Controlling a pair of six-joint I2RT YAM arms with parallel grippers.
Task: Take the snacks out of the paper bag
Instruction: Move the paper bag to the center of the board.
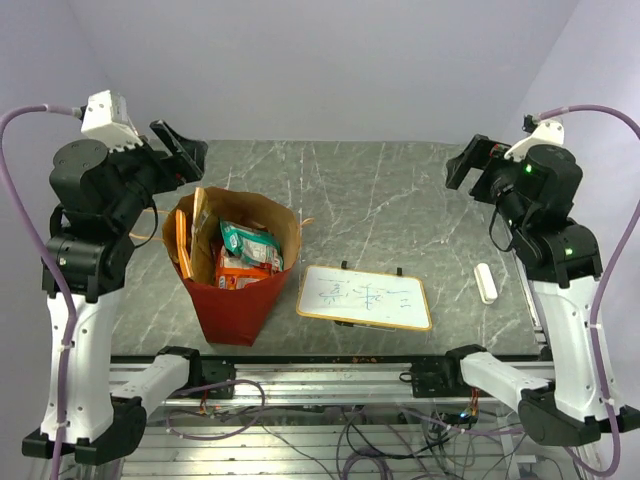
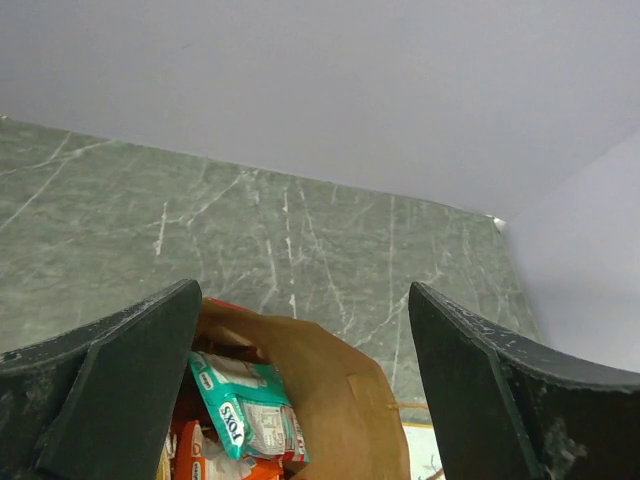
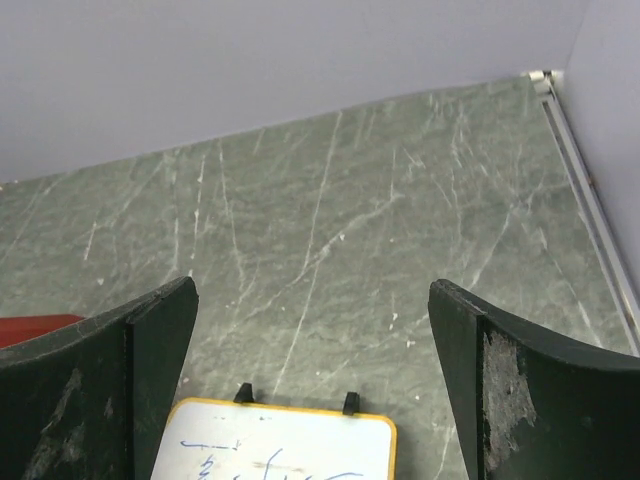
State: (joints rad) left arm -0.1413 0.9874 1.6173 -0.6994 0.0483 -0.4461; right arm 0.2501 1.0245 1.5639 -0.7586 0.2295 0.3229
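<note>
The red paper bag [image 1: 238, 300] stands upright on the left of the table, its mouth open and brown inside. Snacks fill it: a teal packet [image 1: 247, 241], an orange packet [image 1: 236, 270] and a tall orange-tan chip bag [image 1: 183, 240]. The teal packet [image 2: 238, 405] and the bag's brown inner wall [image 2: 335, 400] also show in the left wrist view. My left gripper [image 1: 180, 148] is open and empty, raised above and behind the bag. My right gripper [image 1: 465, 160] is open and empty, raised at the far right, away from the bag.
A yellow-framed whiteboard [image 1: 365, 297] with blue scribbles lies flat right of the bag; its top edge shows in the right wrist view [image 3: 280, 445]. A small white bar [image 1: 486, 282] lies near the right arm. The grey marble table [image 1: 360, 190] ends at walls behind and at the sides.
</note>
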